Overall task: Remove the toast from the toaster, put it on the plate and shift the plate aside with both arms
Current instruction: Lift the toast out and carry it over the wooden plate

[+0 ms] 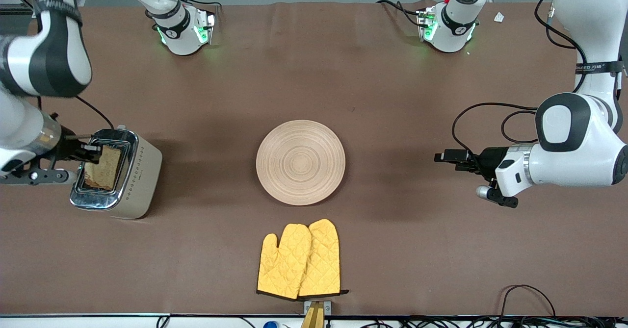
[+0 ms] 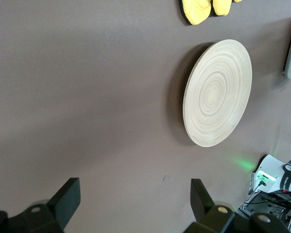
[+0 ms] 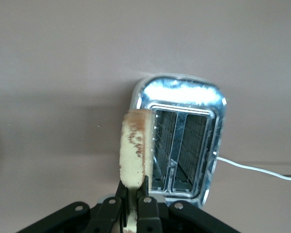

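My right gripper (image 1: 93, 152) is shut on the toast (image 1: 104, 168), a speckled tan slice with a brown crust, and holds it up over the toaster (image 1: 130, 177) at the right arm's end of the table. In the right wrist view the toast (image 3: 134, 148) stands on edge between the fingers (image 3: 148, 198), above the toaster's empty slots (image 3: 180, 145). The round pale wooden plate (image 1: 300, 162) lies bare at the table's middle. My left gripper (image 1: 440, 158) is open and empty above the table, off the plate's edge toward the left arm's end; the plate also shows in the left wrist view (image 2: 217, 92).
A pair of yellow oven mitts (image 1: 300, 259) lies nearer to the front camera than the plate. The toaster's white cord (image 3: 254, 169) trails on the brown cloth. Both arm bases (image 1: 184, 26) stand along the table's edge farthest from the front camera.
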{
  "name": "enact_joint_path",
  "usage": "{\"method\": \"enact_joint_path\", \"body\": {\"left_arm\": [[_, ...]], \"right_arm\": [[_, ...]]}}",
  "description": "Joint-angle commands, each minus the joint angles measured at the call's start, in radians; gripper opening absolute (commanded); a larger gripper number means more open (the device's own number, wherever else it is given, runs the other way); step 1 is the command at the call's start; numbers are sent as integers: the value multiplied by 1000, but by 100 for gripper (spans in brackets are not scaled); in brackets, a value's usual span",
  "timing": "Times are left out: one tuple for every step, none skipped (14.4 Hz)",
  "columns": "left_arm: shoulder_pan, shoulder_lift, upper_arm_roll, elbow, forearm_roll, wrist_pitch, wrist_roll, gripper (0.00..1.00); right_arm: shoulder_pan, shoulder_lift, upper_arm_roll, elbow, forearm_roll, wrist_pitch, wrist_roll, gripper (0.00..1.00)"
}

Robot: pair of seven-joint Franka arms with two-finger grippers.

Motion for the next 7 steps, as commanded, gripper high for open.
{"method": "enact_joint_path", "body": {"left_arm": [[5,9,-1,-9,-63,10,29,100],[5,16,-1,-9,-88,10,37,100],[5,22,-1,-9,-108,10,42,100],[5,25,-1,-9,-129,10,46,100],[5,29,-1,-9,-140,10,48,100],[5,32,-1,-9,-151,10,49,100],[4,40,-1,-9,-165,11,50,100]], "right_arm": [[124,10,-2,76,-42,-108,145,1],[201,10,-2,69,-43,-106,261,3],[277,13,-2,69,-45,-103,355,4],[345,34,-3,63,-43,-93,416,4],[399,83,-2,60,-16,-65,435,2],[420,137,-2,46,100,-3,441,0],[427,160,-3,-1,244,83,466,0]]}}
